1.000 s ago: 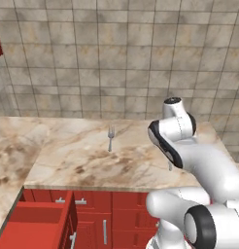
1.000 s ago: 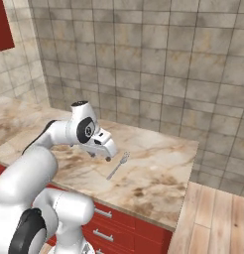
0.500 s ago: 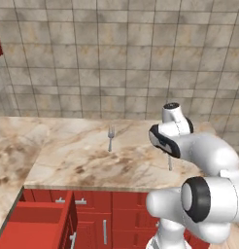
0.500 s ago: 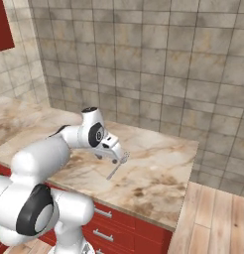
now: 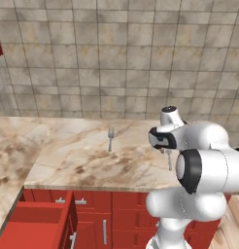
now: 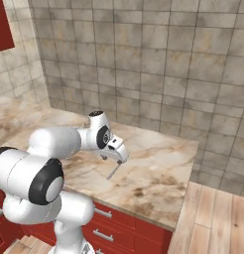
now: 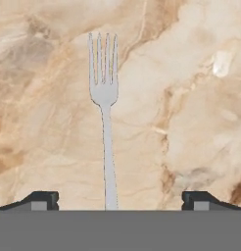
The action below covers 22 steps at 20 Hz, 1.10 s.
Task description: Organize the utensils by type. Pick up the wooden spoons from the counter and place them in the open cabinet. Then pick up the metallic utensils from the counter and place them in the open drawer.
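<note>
Hand view: gripper [image 7: 115, 201] spread wide over fork [image 7: 105, 108]; drawer [image 5: 36, 228] open, contents seemingly nil.

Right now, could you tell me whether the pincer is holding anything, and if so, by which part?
Nothing is held. The pincer is open above the counter, its tips on either side of a fork's handle end, not closed on it.
</note>
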Motion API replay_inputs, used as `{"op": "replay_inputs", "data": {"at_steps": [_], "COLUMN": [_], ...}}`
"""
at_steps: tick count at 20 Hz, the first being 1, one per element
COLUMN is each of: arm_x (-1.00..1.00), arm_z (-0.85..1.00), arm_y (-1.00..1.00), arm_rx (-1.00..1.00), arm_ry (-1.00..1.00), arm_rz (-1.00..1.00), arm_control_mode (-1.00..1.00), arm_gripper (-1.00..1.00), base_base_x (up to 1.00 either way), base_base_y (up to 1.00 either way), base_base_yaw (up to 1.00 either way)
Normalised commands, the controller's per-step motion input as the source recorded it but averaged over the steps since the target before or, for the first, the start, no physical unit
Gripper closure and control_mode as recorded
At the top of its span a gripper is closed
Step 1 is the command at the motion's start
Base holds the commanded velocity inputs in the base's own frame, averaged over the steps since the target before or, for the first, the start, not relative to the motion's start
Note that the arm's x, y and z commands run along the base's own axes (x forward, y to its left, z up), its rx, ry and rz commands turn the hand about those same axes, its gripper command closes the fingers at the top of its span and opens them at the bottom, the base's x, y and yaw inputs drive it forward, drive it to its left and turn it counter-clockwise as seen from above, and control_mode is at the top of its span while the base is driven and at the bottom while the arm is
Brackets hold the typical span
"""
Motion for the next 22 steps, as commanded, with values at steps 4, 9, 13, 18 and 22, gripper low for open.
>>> {"op": "replay_inputs", "data": {"at_steps": [4,9,13,18,22], "arm_x": [0.39,0.26,0.18,0.13,0.18], "arm_z": [-0.23,-0.30,-0.32,-0.37,-0.24], "arm_y": [-0.14,-0.13,-0.08,-0.01,0.00], "arm_rx": [0.00,0.00,0.00,0.00,0.00], "arm_ry": [0.03,0.07,0.05,0.02,0.00], "arm_rz": [0.00,0.00,0.00,0.00,0.00], "arm_control_mode": [-1.00,-1.00,-1.00,-1.00,-1.00], "arm_gripper": [-1.00,-1.00,-1.00,-1.00,-1.00], "base_base_x": [0.00,0.00,0.00,0.00,0.00], "base_base_y": [0.00,0.00,0.00,0.00,0.00], "base_base_yaw": [0.00,0.00,0.00,0.00,0.00]}}
